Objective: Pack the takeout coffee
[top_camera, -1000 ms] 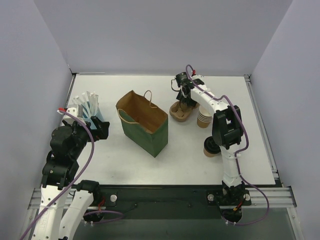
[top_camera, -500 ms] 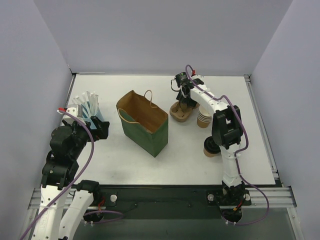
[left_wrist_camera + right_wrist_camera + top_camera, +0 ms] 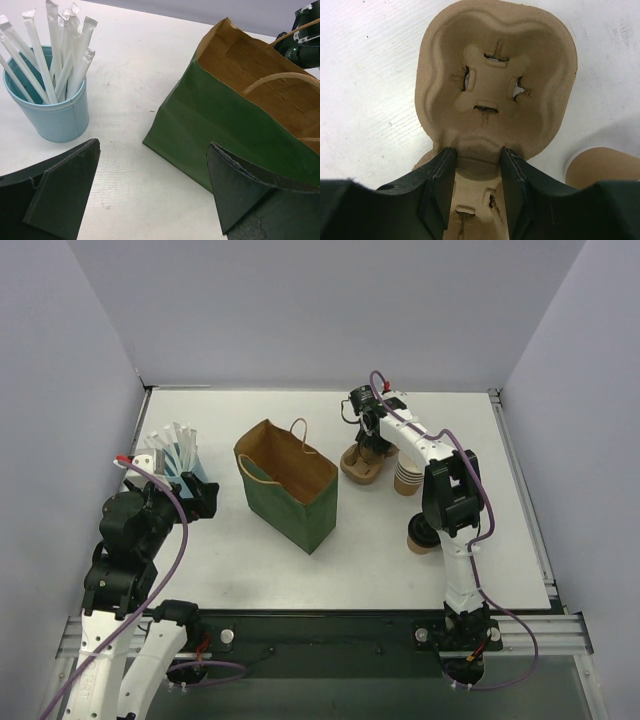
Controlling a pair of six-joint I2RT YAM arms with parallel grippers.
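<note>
The takeout coffee (image 3: 417, 540) stands on the bench (image 3: 250, 565) on the right-hand side, close against the lower link of my right arm, which hides part of it. As far as I can tell it is upright, its black lid facing up, so its long axis runs vertical. From the coffee, the stack of bare cups (image 3: 406, 480) is at 12 o'clock, the pulp carrier (image 3: 495, 80) at 11 o'clock, and the open green bag (image 3: 290, 502) at about 10 o'clock, well apart.

In the overhead view the coffee lies at about 5 o'clock from my right fingers (image 3: 437, 190), back toward my own base, and it does not show in my right wrist view at all. Those fingers are narrow, clamped on the thin waist of the carrier between its two wells. My left fingers (image 3: 60, 190) are spread wide with nothing between them. They point at the bag, with the blue cup of wrapped straws (image 3: 55, 117) at their 10 o'clock. They are far across the bench from the coffee.

My right arm is plainly the nearer one. I judge that it cannot take the coffee until the carrier is dealt with, and that it would then have to fold back toward itself to reach the cup from above.
</note>
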